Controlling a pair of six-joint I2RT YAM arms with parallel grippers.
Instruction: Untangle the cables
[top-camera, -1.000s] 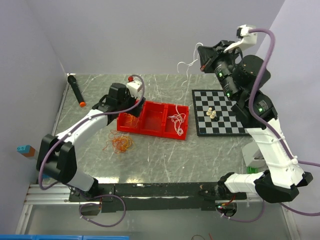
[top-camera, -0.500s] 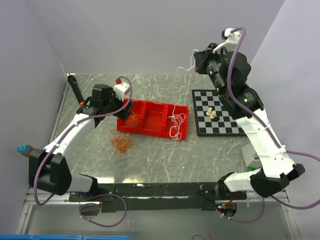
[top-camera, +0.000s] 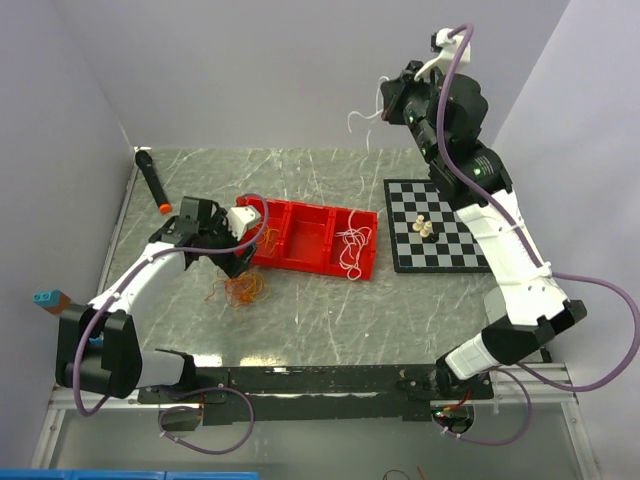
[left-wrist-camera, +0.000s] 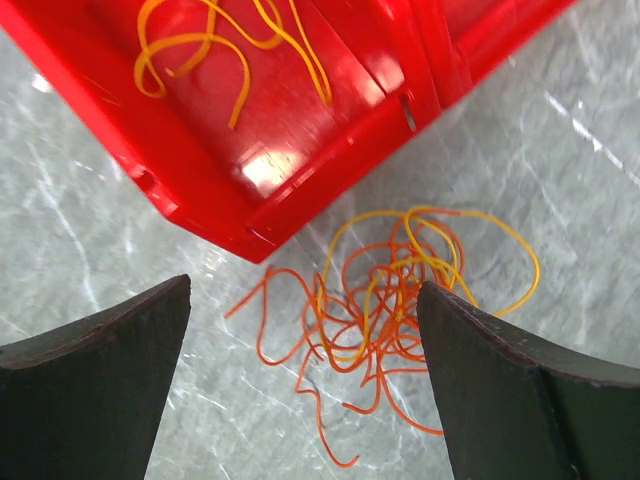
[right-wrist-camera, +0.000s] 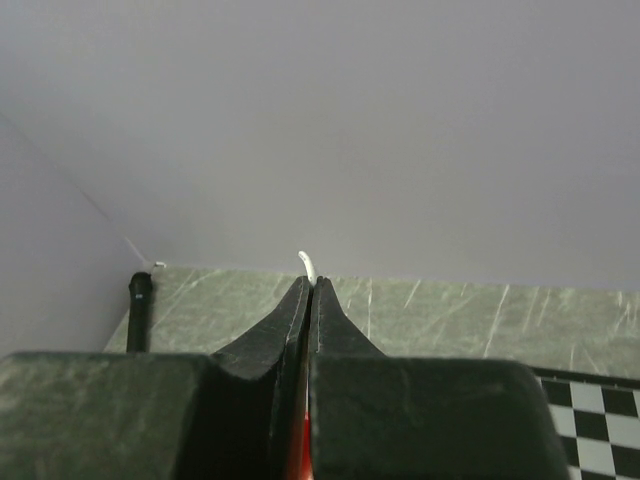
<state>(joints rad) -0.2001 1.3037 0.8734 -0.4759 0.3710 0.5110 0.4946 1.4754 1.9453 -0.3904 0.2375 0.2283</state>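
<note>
Orange-yellow tangle (left-wrist-camera: 400, 290): on the bench (top-camera: 330, 320), just beside the near-left corner of the red tray (left-wrist-camera: 300, 190). Its strands are looped through one another and not yet parted.
Yellow strands (left-wrist-camera: 230, 50): loose in the tray's left end compartment, apparently sorted.
White bundle (top-camera: 352, 245): in the tray's right end compartment, one loop hanging over the front wall.
White strand (top-camera: 360, 114): raised high above the far edge of the bench, its lower end still running down into the white bundle in the tray.
Right hand (right-wrist-camera: 308, 285): fingers pressed together on the white strand, whose tip pokes out above them.
Left hand (left-wrist-camera: 300, 300): spread wide over the orange-yellow tangle, gripping nothing.
Progress: judged partway — yellow and white largely separated.
Remaining: the white strand has to be set down, and the bench tangle — the bulk of the work — pulled apart.
</note>
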